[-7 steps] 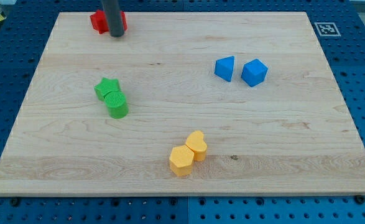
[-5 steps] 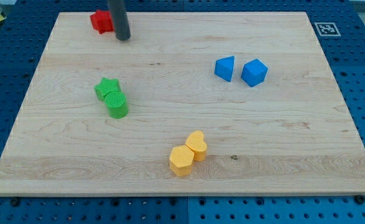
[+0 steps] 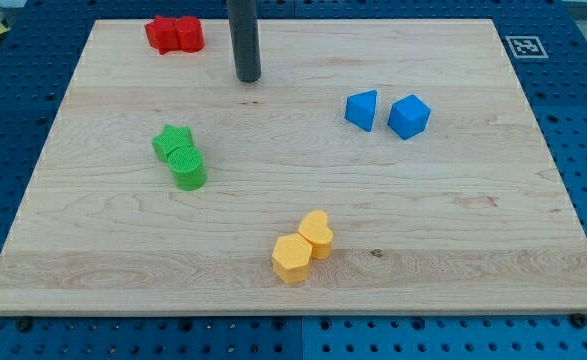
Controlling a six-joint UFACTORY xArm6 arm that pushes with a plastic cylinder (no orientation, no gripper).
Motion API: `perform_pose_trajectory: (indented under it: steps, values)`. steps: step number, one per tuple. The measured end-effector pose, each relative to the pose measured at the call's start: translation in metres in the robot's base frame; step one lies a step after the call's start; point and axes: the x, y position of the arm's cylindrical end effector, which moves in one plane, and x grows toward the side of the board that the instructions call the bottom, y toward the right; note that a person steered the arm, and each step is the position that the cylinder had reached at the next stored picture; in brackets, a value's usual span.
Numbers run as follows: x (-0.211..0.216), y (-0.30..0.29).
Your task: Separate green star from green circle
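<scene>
The green star (image 3: 171,141) lies on the left half of the wooden board (image 3: 453,230), touching the green circle (image 3: 188,167), which sits just below and right of it. My tip (image 3: 248,77) rests on the board near the view's top, above and to the right of both green blocks and well apart from them.
Two red blocks (image 3: 174,34) sit together at the top left. A blue triangular block (image 3: 362,109) and a blue cube (image 3: 409,116) are at the right. A yellow heart-like block (image 3: 316,234) touches a yellow hexagon (image 3: 292,258) near the bottom.
My tip has moved right and slightly down, away from the red blocks. No block has moved.
</scene>
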Motion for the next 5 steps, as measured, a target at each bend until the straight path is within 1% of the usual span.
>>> perform_pose_trajectory:
  steps: [2,3,4,5]
  values:
    - [0.000,0.000]
    - [0.008,0.006]
    - [0.038,0.037]
    - [0.073,0.049]
